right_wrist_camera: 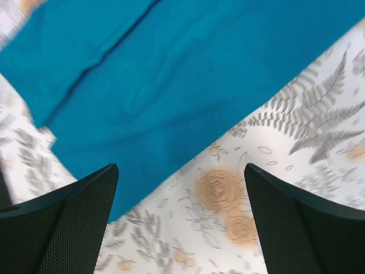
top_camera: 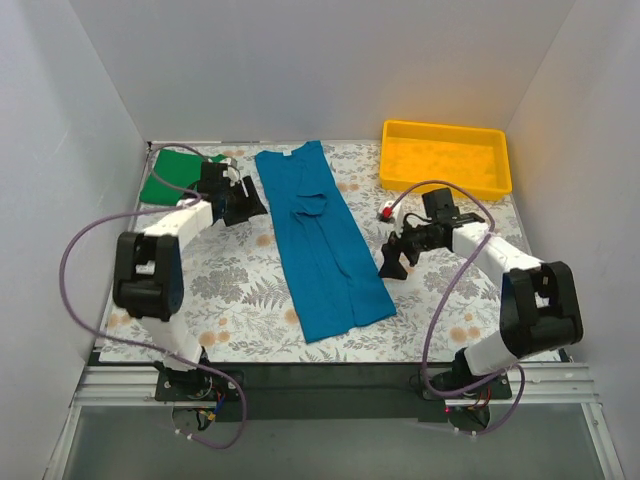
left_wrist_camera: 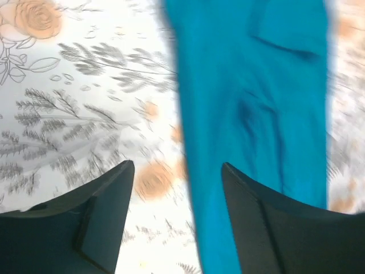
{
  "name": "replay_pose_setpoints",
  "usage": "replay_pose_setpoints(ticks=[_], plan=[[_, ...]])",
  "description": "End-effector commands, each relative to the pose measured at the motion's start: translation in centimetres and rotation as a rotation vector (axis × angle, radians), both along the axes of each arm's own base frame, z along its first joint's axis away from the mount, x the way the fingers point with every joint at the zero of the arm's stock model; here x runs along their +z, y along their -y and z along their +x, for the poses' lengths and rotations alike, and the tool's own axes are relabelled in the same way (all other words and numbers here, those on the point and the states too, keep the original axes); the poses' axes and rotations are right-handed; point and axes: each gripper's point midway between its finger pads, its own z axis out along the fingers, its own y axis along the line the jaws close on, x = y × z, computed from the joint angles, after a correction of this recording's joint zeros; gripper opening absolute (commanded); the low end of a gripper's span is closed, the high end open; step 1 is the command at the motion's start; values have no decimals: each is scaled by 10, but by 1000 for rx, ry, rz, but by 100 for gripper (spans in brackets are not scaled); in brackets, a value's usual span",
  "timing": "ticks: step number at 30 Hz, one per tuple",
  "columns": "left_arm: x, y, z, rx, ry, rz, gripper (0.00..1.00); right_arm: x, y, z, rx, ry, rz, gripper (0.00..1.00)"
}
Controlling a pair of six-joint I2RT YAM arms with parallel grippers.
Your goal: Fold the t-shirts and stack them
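Mid-table: teal t-shirt (top_camera: 320,240) lies folded lengthwise.
Left gripper (top_camera: 254,207) and right gripper (top_camera: 392,264) flank it, fingers spread and empty, apparently for the crosswise fold.

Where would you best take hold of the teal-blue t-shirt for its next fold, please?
Probably at its near end's two corners, one gripper coming from each long edge: the teal-blue t-shirt lies flat as a long narrow strip, and the open left gripper and right gripper flank it.
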Motion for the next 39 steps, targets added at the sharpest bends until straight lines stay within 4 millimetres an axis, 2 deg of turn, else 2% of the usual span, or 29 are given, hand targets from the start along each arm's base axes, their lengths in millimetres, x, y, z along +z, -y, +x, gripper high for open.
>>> replay_pose_setpoints(ticks=[1,2,3,4,5,6,7,8,9,10,11,12,13,14,15,16,17,18,19,20,21,23,24,25,32,39], plan=[[116,21,-22,-282,436,18,63,15,-14,4,169,356,-180,98],[111,32,-44,-356,483,-22,70,34,-18,6,196,515,-192,98],[115,42,-63,-407,525,-55,81,24,-20,2,232,631,-203,98],[145,49,-82,-459,649,-70,90,31,-27,0,278,756,-196,98],[135,60,-106,-547,679,-106,91,46,-29,-3,284,850,-163,99],[149,73,-126,-615,738,-113,91,48,-29,-4,282,807,-165,98],[147,80,-136,-678,764,-82,91,45,-30,-10,312,742,-166,97],[137,87,-151,-727,729,-70,89,38,-39,-27,402,646,-109,94],[138,107,-171,-808,739,-53,88,33,-39,-45,578,668,-96,91],[131,116,-184,-863,722,-31,86,23,-32,-78,683,565,-68,89],[117,119,-201,-954,700,28,84,23,-36,-91,742,585,-10,89],[111,132,-221,-1021,703,64,81,20,-36,-96,806,656,1,89],[106,135,-233,-1062,703,83,80,4,-30,-109,842,663,5,88],[99,138,-245,-1129,720,120,79,6,-28,-109,852,715,-5,88],[101,149,-271,-1211,761,108,77,3,-26,-109,841,724,-18,88],[86,148,-281,-1236,753,135,75,3,-24,-107,803,721,-25,87],[82,151,-290,-1262,774,148,73,2,-22,-108,791,716,-23,87],[77,160,-310,-1332,798,149,70,2,-17,-105,764,713,-25,86],[61,156,-309,-1314,778,210,67,2,-15,-104,754,714,-24,85],[59,161,-313,-1323,789,211,65,1,-13,-105,746,712,-28,85],[46,167,-324,-1371,760,220,64,1,-9,-102,726,711,-33,84],[36,172,-321,-1359,742,266,58,1,-8,-102,707,699,-17,84],[22,173,-323,-1377,701,295,56,2,-5,-100,687,698,-18,83],[16,174,-321,-1375,685,312,52,2,-4,-99,679,692,-13,83],[-6,181,-318,-1423,679,366,52,3,-3,-101,649,678,25,82],[-30,179,-330,-1489,625,371,53,-5,-3,-104,657,636,32,82]])
